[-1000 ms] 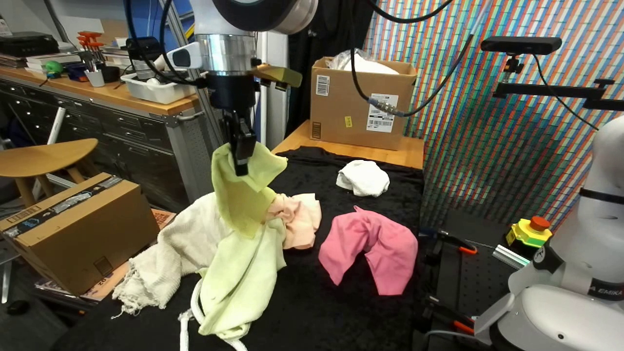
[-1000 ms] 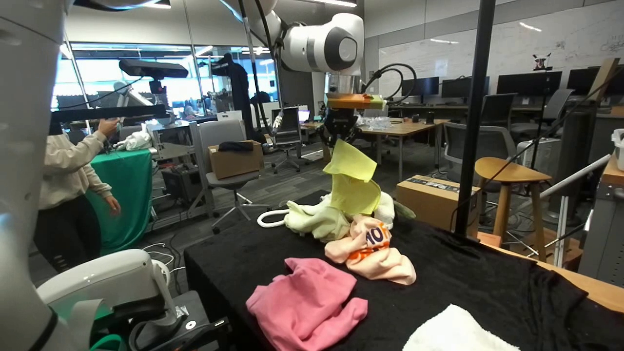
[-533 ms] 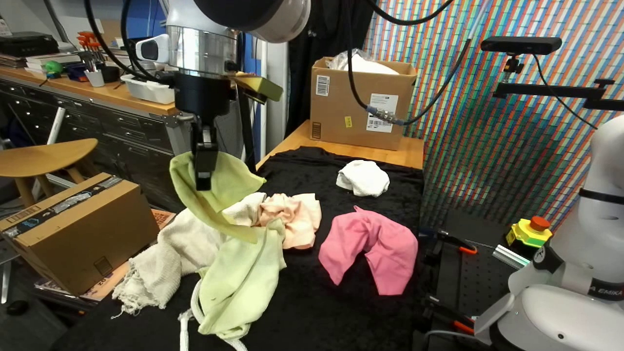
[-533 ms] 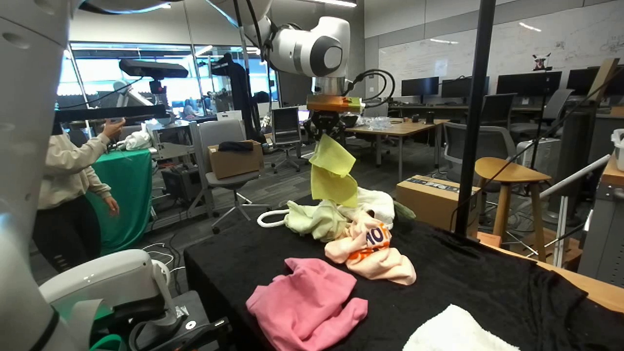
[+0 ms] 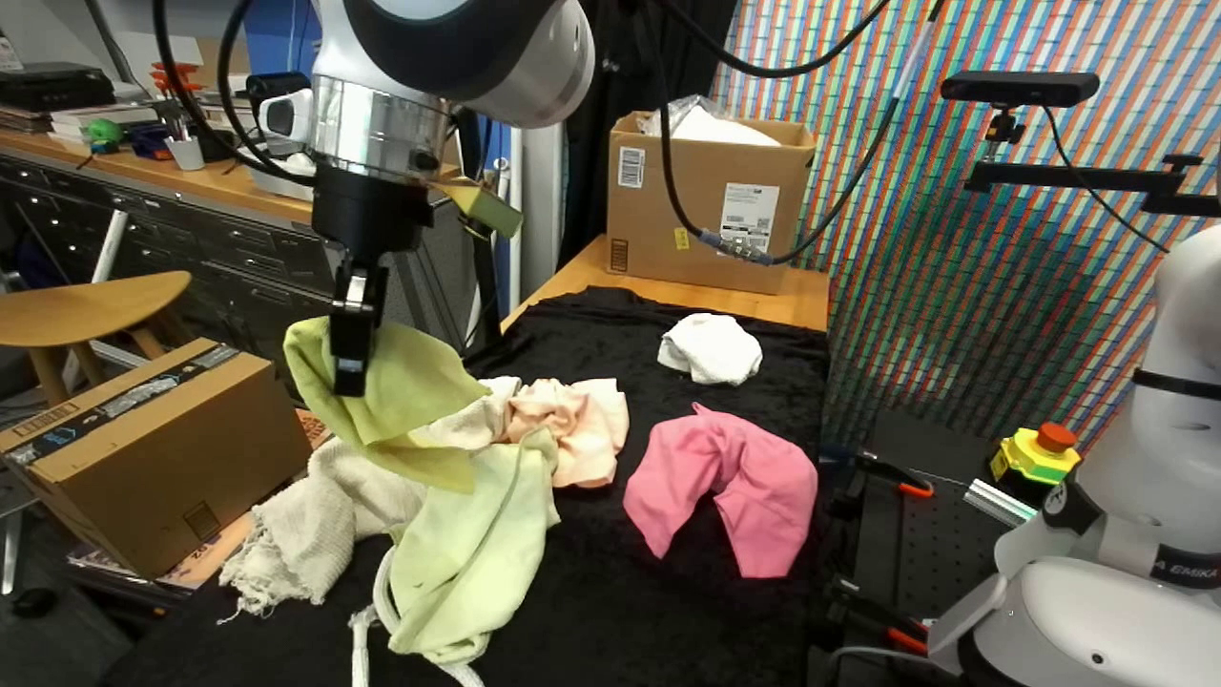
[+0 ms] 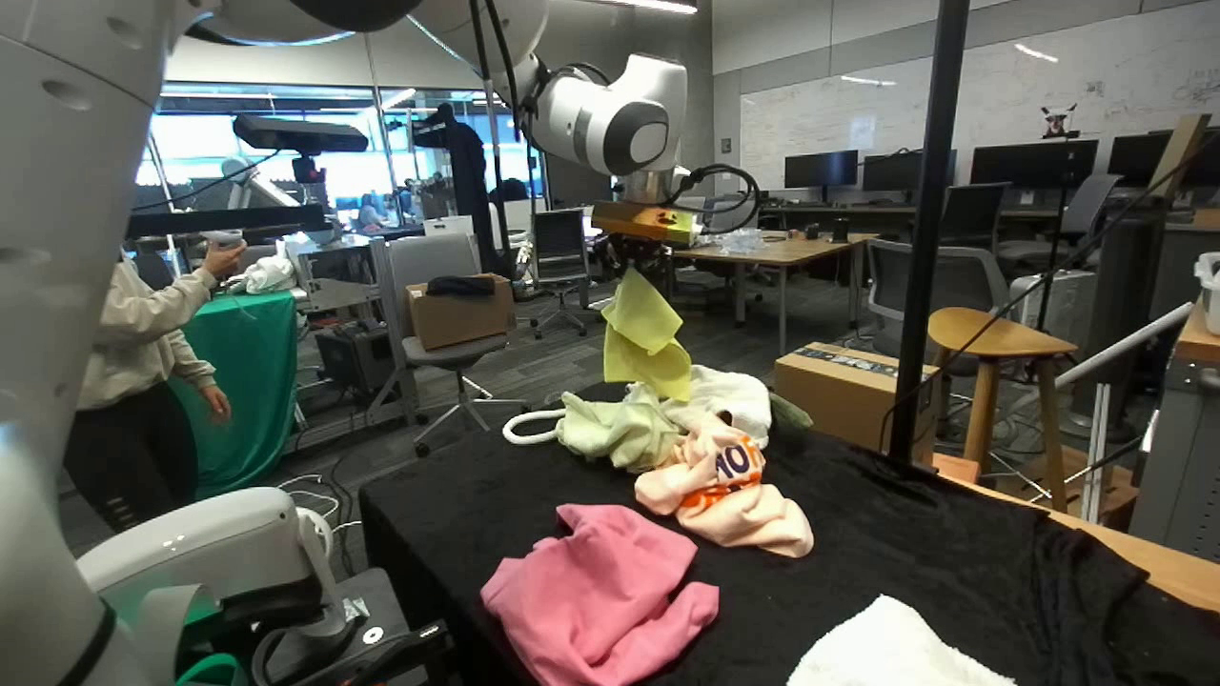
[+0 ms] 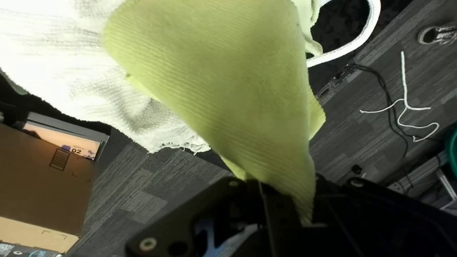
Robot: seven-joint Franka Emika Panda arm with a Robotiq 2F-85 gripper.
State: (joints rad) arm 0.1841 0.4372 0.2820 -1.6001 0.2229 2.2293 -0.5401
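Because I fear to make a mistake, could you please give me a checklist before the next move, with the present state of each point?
1. Gripper shut on the yellow cloth: ok.
2. Hanging end of the yellow cloth free of the pale green cloth and frayed cream cloth: cannot tell.
3. Pink cloth apart from the yellow cloth: ok.
4. Peach cloth separate from the others: not ok, it lies against the pale green cloth.
5. Person away from the gripper: ok.
6. Red button not pressed: cannot tell.
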